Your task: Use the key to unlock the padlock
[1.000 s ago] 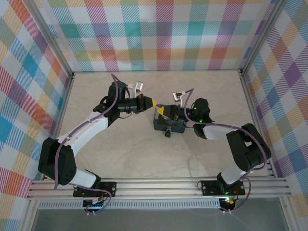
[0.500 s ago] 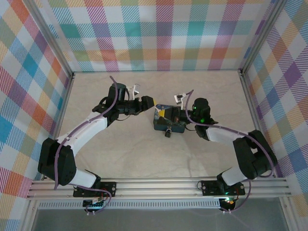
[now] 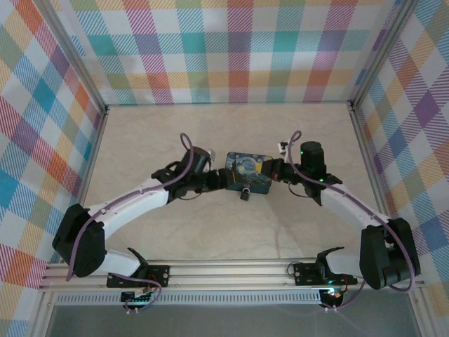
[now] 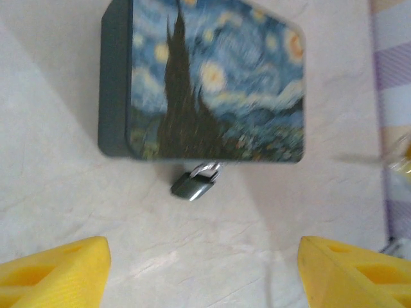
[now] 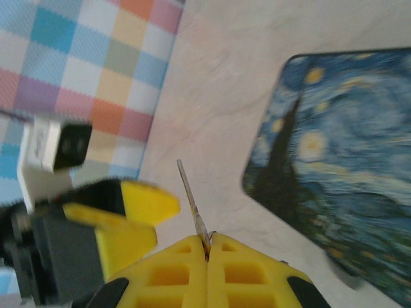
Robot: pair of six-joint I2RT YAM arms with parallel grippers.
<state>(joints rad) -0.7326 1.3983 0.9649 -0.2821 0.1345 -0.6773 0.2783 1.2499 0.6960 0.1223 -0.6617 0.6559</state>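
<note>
In the top view, a blue rectangular tin [image 3: 247, 173] painted with a swirling starry night is seen lying flat on the pale marbled table [image 3: 210, 232]. A tiny near-black metal padlock [image 3: 245, 194] with a thin silvery shackle is found at the tin's 6 o'clock edge, resting on the table surface. The left gripper [image 3: 219, 180] is placed at 9 o'clock of the tin, just beside its short side, and the right gripper [image 3: 278, 170] is placed at 3 o'clock, close to the opposite side.

From the left wrist, the tin is viewed straight ahead at 12 o'clock, with the padlock just below it, its shackle brought right up against the tin's near edge and its dark body tilted toward 7 o'clock. The two yellow fingers [image 4: 54, 269] of the left gripper are spread wide apart at 7 and 5 o'clock of the picture, and nothing but bare table is framed between them.

From the right wrist, the yellow jaws of the right gripper are pressed tightly together, and a thin silvery metal key [image 5: 192, 204] is pinched between them. Its slim blade is pointed up toward 11 o'clock, clear of the tin, which is seen at 2 o'clock. The padlock is not touched by the key.
</note>
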